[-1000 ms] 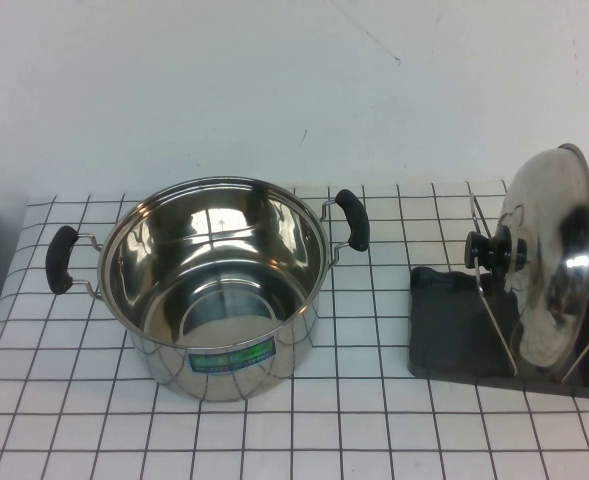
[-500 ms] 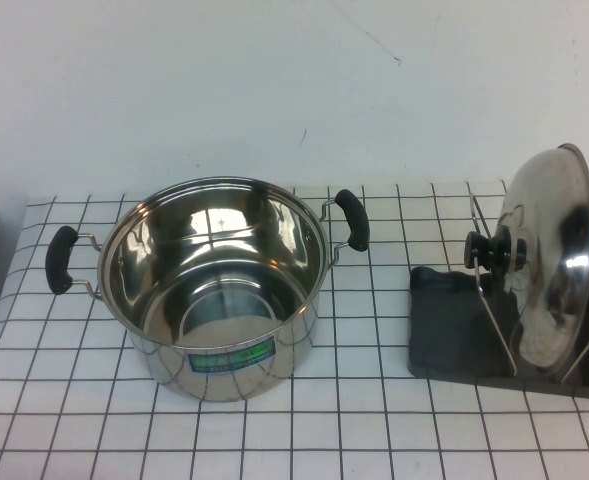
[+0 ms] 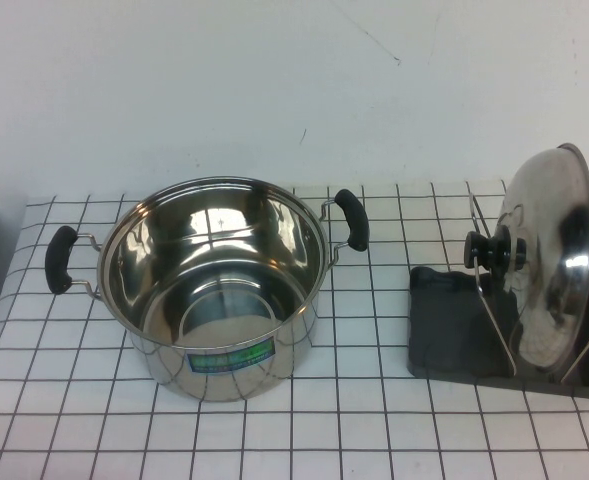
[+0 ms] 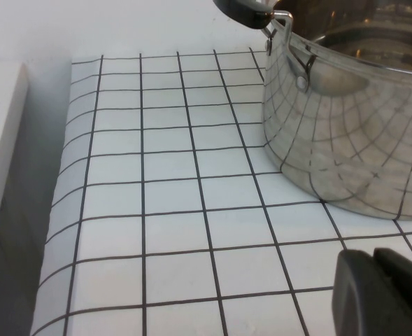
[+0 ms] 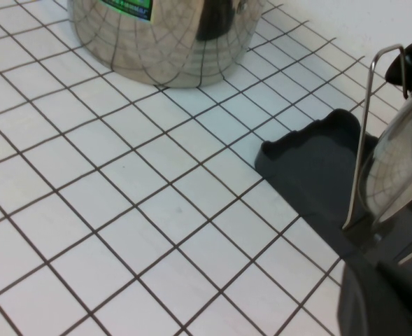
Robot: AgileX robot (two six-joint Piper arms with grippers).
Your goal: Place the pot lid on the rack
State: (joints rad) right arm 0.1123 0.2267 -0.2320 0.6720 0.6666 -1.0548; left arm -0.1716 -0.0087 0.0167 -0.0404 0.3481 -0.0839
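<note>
The lid (image 3: pixel 552 262) stands on edge in the rack (image 3: pixel 454 335) at three o'clock of the pot (image 3: pixel 214 285) — wire loops propping it — while left gripper (image 4: pixel 387 290) and right gripper (image 5: pixel 384 301), both closed and empty, hang well above the table.

High overview, two low wrist close-ups

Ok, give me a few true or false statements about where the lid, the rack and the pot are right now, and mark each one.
1. The pot lid stands on edge in the rack. True.
2. The lid covers the pot. False: the pot is open and empty.
3. The rack sits on the robot's right of the pot. True.
4. The right end effector grips the lid's knob. False: it is shut, holding nothing, well above the table.
5. The left end effector is shut beside the pot. True.
</note>
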